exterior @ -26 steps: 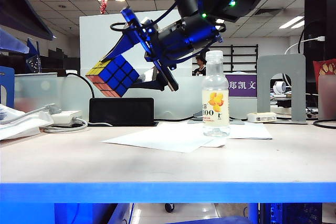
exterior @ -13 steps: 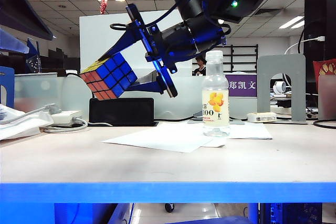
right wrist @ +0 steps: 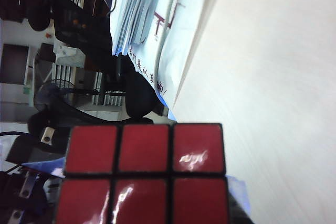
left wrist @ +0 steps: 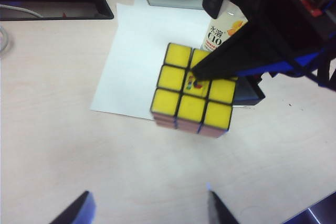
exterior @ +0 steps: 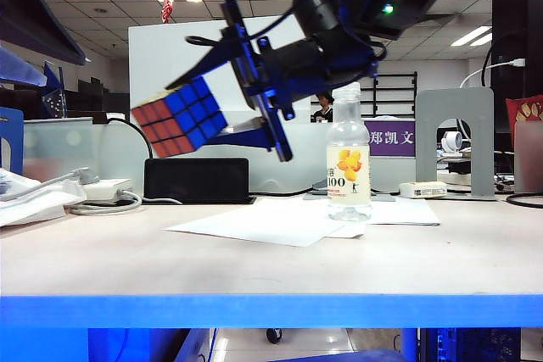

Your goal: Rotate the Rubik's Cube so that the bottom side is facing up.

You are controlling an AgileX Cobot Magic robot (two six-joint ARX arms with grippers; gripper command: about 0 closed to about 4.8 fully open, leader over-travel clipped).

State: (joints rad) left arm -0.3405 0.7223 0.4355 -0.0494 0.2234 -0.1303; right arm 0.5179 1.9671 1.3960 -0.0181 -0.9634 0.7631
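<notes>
The Rubik's Cube (exterior: 178, 116) hangs tilted in the air well above the table, left of the middle, with a red face toward the left and a blue face toward the right. My right gripper (exterior: 195, 114) is shut on it, one finger above and one below. In the left wrist view the Rubik's Cube (left wrist: 191, 90) shows its yellow face, with a black finger of the right gripper across it. The right wrist view shows the red face of the Rubik's Cube (right wrist: 144, 177). My left gripper (left wrist: 149, 205) stands open over bare table, apart from the cube and holding nothing.
A clear bottle (exterior: 349, 154) with a yellow flower label stands on a white paper sheet (exterior: 280, 219) right of the cube. Behind are a black box (exterior: 196, 180), a grey bookend (exterior: 454, 137) and cables with a white adapter (exterior: 102, 192) at the left.
The right wrist has turned with the cube in its grip. The red face has swung up toward the left, the yellow face has almost gone from the exterior view, and the cube sits slightly higher.
</notes>
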